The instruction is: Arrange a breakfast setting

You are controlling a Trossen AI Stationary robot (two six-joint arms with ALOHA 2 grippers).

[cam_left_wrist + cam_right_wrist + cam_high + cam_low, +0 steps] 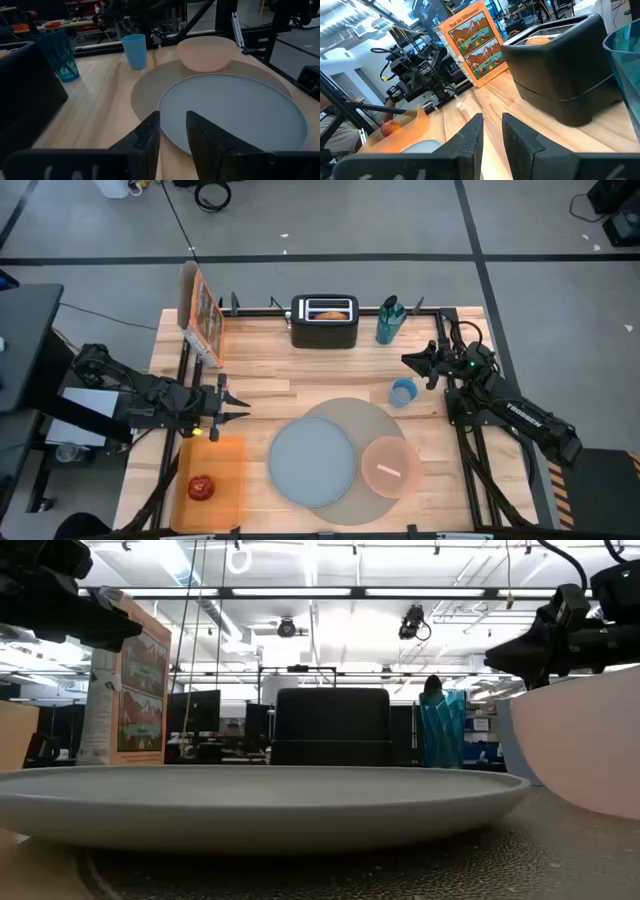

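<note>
**Apple and bagel not yet on the setting**

The red apple [201, 487] sits on the orange tray [228, 470], left of the mat [385, 420]. I judge it firm, smooth and prone to roll, so I'd pinch across its widest part. The bagel [329, 310] is in the toaster [324, 331]; soft, best grasped by its top edge. Left gripper [232, 406] hovers beside the tray, right gripper [415, 361] near the blue cup [403, 392]; both have narrowly parted jaws holding nothing.

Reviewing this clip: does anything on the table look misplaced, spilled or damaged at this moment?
Nothing looks spilled or broken. Odd for a breakfast setting: the apple sits alone on the orange tray, off the mat, and the bagel is in the toaster. The bowl is empty.
</note>
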